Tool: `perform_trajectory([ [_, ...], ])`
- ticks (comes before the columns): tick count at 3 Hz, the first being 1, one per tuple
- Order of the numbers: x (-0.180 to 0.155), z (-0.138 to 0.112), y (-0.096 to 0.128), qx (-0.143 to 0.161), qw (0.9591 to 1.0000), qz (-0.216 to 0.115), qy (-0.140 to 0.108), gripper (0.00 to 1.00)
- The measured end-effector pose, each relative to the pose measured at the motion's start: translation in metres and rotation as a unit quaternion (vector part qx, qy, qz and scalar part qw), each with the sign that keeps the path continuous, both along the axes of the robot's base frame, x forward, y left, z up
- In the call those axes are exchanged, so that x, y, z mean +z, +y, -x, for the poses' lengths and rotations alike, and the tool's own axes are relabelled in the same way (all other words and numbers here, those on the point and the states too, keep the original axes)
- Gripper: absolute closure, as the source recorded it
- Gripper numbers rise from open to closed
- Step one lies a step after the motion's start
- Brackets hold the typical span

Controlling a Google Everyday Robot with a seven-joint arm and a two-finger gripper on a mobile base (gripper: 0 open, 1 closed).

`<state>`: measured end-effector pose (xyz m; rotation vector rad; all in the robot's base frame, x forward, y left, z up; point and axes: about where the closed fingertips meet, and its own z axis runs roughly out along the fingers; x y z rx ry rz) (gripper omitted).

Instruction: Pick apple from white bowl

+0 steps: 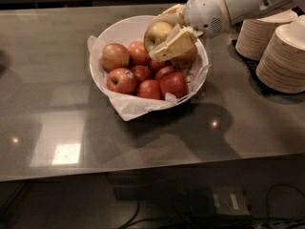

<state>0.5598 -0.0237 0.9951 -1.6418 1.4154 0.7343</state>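
The yellow-green apple (157,31) is held clamped in the gripper (161,39), over the red apples (143,75) toward the right of the paper-lined white bowl (125,30) on the grey tabletop (57,104). A straight upward lift is judged best, with the grip kept firm and the stacked paper bowls (281,51) alongside avoided.

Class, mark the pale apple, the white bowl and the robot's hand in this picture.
apple (155,31), camera view, its yellow-green side.
white bowl (125,28), camera view, bare inner wall.
hand (161,38), camera view, midway between fingertips shut on the apple.
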Motion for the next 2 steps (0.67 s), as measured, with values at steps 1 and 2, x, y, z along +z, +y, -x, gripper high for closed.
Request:
perform_trajectory([
  [1, 0.0103, 0.0059, -0.0065, 0.022, 0.9985, -0.049, 0.011, 1.00],
  [2, 0.0115, 0.0065, -0.0055, 0.024, 0.9983, -0.052, 0.012, 1.00],
])
